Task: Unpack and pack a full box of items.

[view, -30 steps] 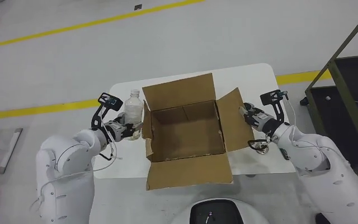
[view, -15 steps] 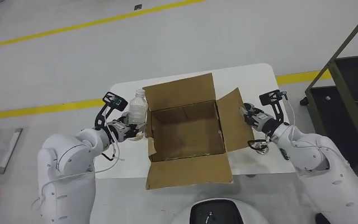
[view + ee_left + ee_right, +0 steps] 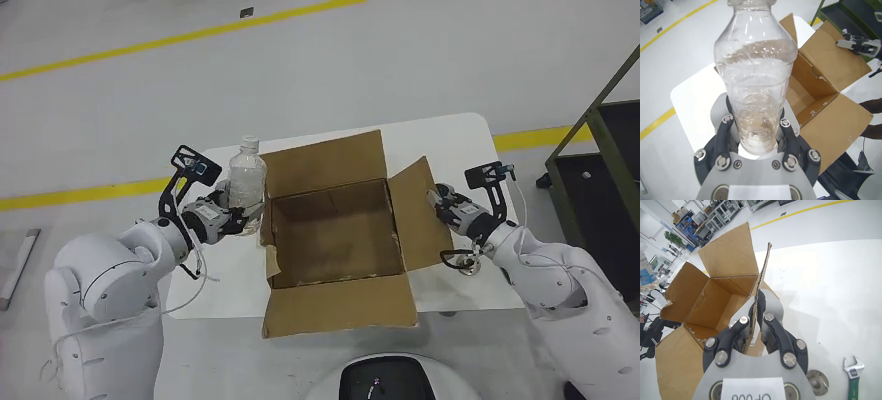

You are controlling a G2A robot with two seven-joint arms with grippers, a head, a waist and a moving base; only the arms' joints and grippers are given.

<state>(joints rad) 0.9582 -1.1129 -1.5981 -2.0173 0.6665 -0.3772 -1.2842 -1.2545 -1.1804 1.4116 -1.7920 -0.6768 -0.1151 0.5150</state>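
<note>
An open cardboard box (image 3: 335, 240) stands in the middle of the white table (image 3: 450, 140), its flaps spread out and its bare floor showing. My left gripper (image 3: 228, 215) is shut on the base of a clear plastic bottle (image 3: 245, 180) part filled with water. The bottle (image 3: 755, 75) is held upright above the table, just outside the box's (image 3: 829, 91) left wall. My right gripper (image 3: 758, 302) is shut on the edge of the box's right flap (image 3: 763, 266), at the box's right side (image 3: 440, 200).
A green-handled adjustable wrench (image 3: 853, 374) and a round metal flange (image 3: 817, 382) lie on the table close to my right gripper. A dark green metal rack (image 3: 600, 150) stands off the table's right end.
My left gripper has lifted the bottle off the table and brought it a little closer to the box's left wall. The right arm has stayed still, holding the flap.
</note>
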